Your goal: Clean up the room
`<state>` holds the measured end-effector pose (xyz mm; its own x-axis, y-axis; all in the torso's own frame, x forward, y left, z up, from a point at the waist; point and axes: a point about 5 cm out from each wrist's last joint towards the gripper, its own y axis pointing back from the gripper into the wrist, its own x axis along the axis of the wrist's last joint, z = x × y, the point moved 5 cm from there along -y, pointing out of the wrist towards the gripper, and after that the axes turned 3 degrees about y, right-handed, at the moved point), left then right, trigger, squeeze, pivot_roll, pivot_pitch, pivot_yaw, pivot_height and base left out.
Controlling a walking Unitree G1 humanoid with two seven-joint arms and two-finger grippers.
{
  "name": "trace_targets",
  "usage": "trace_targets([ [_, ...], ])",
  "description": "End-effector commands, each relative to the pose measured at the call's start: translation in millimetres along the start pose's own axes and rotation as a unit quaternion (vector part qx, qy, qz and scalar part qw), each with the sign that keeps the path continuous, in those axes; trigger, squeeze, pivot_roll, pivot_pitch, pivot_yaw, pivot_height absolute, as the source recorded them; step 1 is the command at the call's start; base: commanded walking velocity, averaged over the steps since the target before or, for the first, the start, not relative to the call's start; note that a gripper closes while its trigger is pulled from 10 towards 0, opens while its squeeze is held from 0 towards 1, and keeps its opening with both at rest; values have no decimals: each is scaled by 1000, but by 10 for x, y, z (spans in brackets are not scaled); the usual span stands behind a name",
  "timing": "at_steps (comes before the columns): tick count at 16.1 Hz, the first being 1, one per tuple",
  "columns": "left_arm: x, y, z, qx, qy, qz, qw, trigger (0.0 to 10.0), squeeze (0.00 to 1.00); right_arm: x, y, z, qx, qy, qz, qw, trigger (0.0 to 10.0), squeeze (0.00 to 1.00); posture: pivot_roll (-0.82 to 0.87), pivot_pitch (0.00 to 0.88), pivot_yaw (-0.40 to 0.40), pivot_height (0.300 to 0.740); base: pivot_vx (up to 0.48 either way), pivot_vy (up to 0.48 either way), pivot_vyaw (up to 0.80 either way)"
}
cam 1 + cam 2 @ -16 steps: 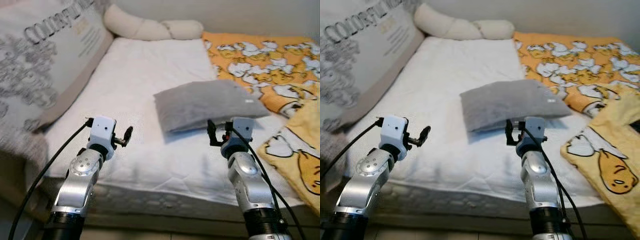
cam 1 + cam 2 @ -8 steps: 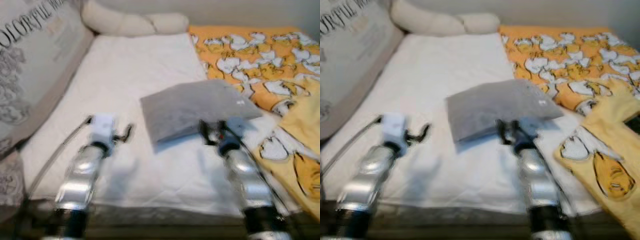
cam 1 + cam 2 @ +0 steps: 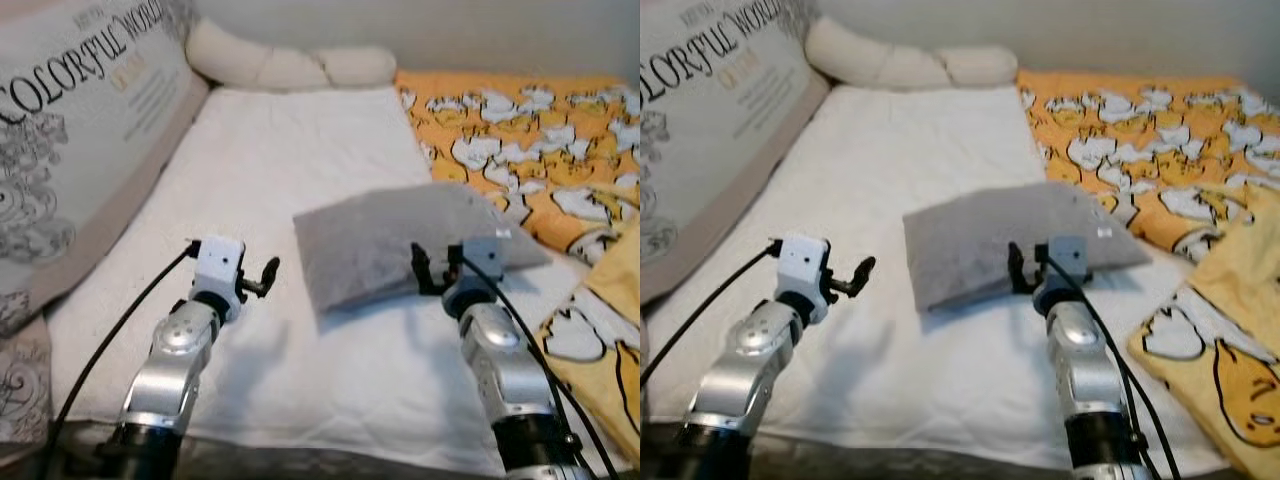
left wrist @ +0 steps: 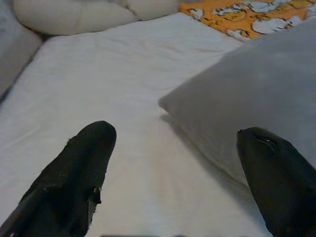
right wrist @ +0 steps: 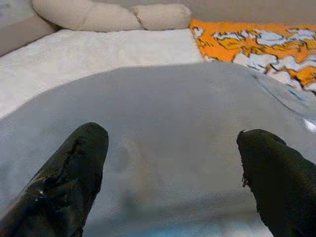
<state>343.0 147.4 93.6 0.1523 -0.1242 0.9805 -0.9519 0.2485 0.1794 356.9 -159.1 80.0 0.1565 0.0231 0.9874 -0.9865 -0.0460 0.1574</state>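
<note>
A grey pillow [image 3: 400, 235] lies flat in the middle of the bed's white sheet [image 3: 290, 150]. My right gripper [image 3: 432, 270] hovers at the pillow's near edge, open, with the grey fabric [image 5: 163, 108] spread just beyond its fingertips [image 5: 84, 148]. My left gripper [image 3: 262, 280] is held over bare sheet to the left of the pillow, open and holding nothing. In the left wrist view the pillow's corner [image 4: 256, 84] lies ahead of one finger [image 4: 276, 168].
An orange duck-print blanket [image 3: 530, 120] covers the bed's far right. A yellow cloth [image 3: 600, 330] lies at the near right. A cream bolster [image 3: 290, 65] runs along the head of the bed, and a large printed cushion [image 3: 70, 130] leans on the left.
The camera has shifted and steadied after a blur. Both arms keep the same raised pose, and the right gripper now stands slightly closer over the pillow's near edge.
</note>
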Motion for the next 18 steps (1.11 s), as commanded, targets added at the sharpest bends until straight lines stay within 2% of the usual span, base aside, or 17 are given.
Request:
trace_targets([
  [1, 21, 13, -68, 9, -10, 2, 1000, 10000, 63, 15, -15, -100, 13, -6, 0, 1000, 10000, 0, -41, 0, 1, 740, 0, 0, 0],
  [5, 10, 11, -42, 0, -14, -2, 1000, 10000, 63, -28, -9, -24, -3, -19, -10, 1000, 10000, 0, -42, 0, 1, 740, 0, 0, 0],
  [6, 4, 15, -26, -8, -21, -5, 1000, 10000, 67, -35, -2, -8, -3, -36, -11, 999, 10000, 0, -42, 0, 1, 740, 0, 0, 0],
  [7, -13, 30, 1, -20, -29, -11, 999, 10000, 63, -46, 7, 44, -16, -52, -14, 998, 10000, 1000, -45, 0, 1, 740, 0, 0, 0],
  [10, -59, 90, 56, -49, -45, -22, 998, 10000, 67, -235, 45, 313, -90, -120, -58, 987, 10000, 1000, -42, 0, 0, 740, 0, 0, 0],
  [12, -36, 127, 87, -71, -57, -21, 996, 10000, 67, -364, 51, 344, -94, -171, -92, 976, 10000, 1000, -41, 0, 1, 740, 0, 0, 0],
  [13, -19, 158, 115, -92, -73, -21, 993, 10000, 71, -463, 28, 353, -96, -207, -117, 967, 10000, 1000, -35, 0, 1, 740, 0, 0, 0],
  [14, -12, 170, 124, -98, -78, -21, 992, 10000, 71, -488, 20, 356, -96, -217, -123, 963, 10000, 1000, -31, 0, 0, 740, 0, 0, 0],
  [15, -12, 215, 169, -128, -101, -24, 986, 10000, 71, -515, -60, 390, -103, -262, -129, 951, 10000, 1000, -16, 0, -2, 740, 0, 0, 0],
  [18, -3, 255, 187, -154, -121, -28, 980, 10000, 71, -508, -207, 344, -86, -367, -129, 917, 10000, 1000, 10, 0, 7, 740, 0, 0, 0],
])
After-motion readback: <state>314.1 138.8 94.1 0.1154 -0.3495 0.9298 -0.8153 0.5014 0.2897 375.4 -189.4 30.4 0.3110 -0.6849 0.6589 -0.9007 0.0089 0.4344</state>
